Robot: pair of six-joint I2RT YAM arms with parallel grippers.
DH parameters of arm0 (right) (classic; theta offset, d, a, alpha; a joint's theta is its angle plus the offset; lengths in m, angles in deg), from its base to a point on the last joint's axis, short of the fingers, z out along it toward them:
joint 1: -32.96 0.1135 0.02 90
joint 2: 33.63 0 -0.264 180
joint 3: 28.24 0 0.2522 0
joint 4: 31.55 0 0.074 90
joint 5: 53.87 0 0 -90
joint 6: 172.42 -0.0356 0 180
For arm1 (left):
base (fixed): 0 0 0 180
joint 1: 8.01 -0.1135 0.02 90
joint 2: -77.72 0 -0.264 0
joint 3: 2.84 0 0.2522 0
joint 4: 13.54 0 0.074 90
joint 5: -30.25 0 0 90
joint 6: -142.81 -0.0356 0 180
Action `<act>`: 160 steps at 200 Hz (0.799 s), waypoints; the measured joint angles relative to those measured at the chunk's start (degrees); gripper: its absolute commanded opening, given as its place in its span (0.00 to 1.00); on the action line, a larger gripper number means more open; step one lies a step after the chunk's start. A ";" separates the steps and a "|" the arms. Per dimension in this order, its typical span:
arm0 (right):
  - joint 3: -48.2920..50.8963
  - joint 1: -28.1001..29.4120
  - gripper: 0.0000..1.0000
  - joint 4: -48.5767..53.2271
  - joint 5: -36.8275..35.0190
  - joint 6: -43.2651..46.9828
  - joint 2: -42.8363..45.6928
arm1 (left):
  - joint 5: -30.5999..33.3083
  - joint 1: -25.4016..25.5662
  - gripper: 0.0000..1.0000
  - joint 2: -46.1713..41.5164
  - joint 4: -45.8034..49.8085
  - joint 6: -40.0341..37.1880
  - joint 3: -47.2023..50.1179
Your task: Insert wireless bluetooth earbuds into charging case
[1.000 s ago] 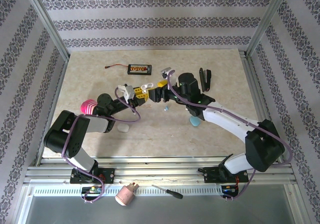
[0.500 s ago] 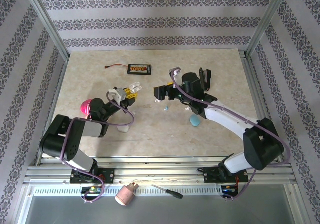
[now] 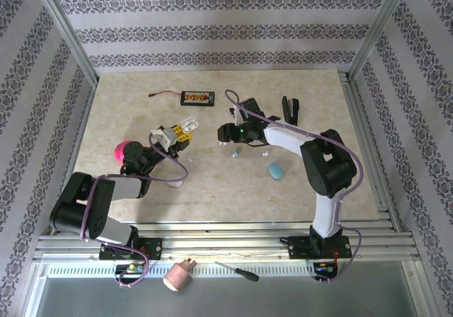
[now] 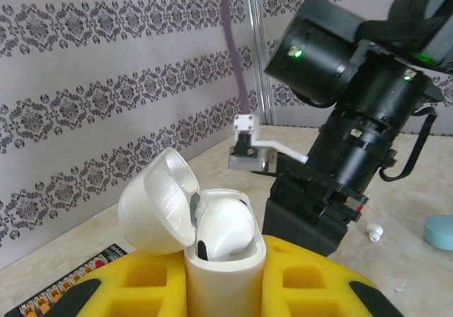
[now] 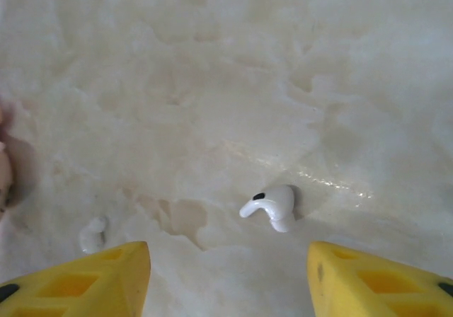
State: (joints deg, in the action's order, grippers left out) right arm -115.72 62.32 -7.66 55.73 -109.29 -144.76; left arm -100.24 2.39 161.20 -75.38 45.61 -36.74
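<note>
White earbud [image 5: 272, 205] lay on tabletop [image 5: 212, 83], just ahead of right hand [image 5: 228, 260], spread wide. Best approach probably: lower straight, center on bud body, close gently; glossy piece could slip. Left hand [image 4: 216, 292] pinched open case [image 4: 219, 267], second earbud [image 4: 225, 225] seated inside.

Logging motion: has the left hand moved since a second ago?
Yes: the left hand shifted left, from below the black board's right end toward its left end.

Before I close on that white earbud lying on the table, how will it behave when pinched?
The white earbud looks glossy and rounded, so it will probably be slippery and may squirt out of a pinch. It is tiny, so likely very light; a nudge could send it skidding or spinning over the smooth tabletop.
</note>
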 measured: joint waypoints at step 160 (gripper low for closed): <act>-24.48 7.98 0.58 23.30 -24.81 10.71 -15.85 | 2.21 -0.02 0.00 -3.72 4.33 -3.26 1.70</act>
State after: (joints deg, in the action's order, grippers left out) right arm -140.20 70.30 15.64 30.92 -98.58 -160.61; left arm -98.04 2.37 157.48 -71.05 42.35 -35.04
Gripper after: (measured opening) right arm 0.572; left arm 0.213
